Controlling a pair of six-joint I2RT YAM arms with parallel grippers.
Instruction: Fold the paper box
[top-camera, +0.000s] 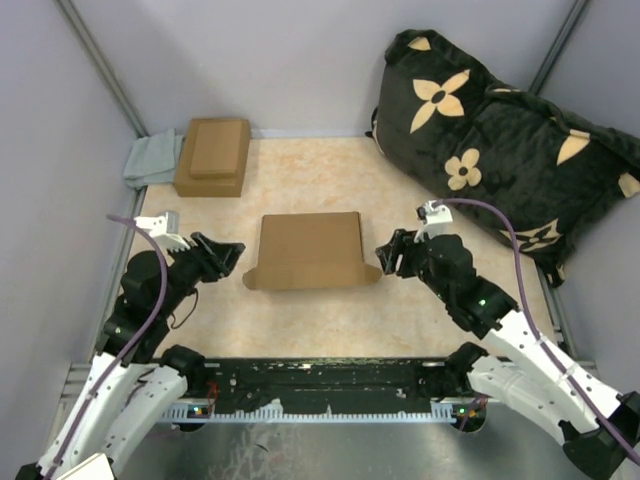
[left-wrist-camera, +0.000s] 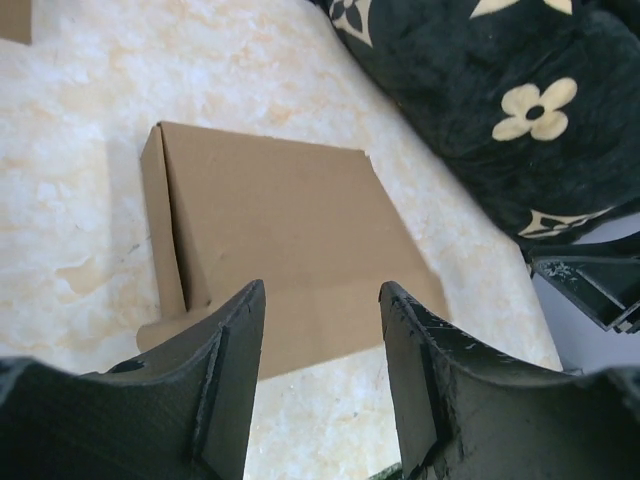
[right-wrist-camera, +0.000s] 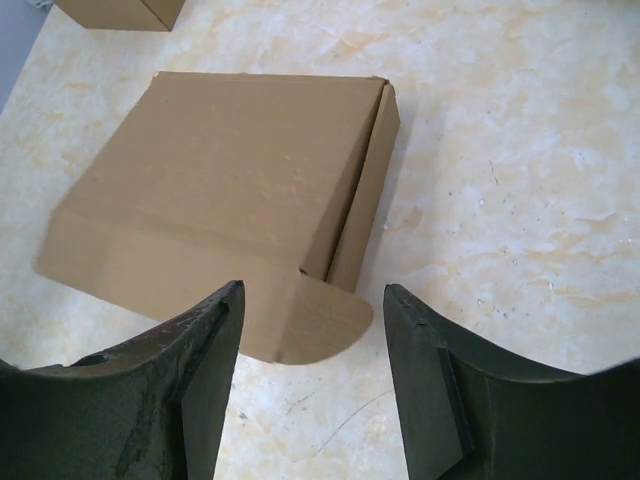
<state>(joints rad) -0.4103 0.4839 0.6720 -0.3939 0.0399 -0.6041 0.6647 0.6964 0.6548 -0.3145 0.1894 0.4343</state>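
The paper box (top-camera: 309, 250) lies in the middle of the table, tan cardboard, lid down, with its front flap and two rounded ear tabs sticking out at the near edge. It also shows in the left wrist view (left-wrist-camera: 270, 240) and the right wrist view (right-wrist-camera: 230, 200). My left gripper (top-camera: 232, 253) is open and empty, just left of the box's near left tab; its fingers (left-wrist-camera: 225, 380) frame the front flap. My right gripper (top-camera: 386, 257) is open and empty, just right of the near right tab (right-wrist-camera: 325, 320).
A smaller brown cardboard box with a stepped lid (top-camera: 212, 156) stands at the back left, beside a grey cloth (top-camera: 152, 158). A large black pillow with tan flowers (top-camera: 500, 140) fills the back right. Grey walls close in the table.
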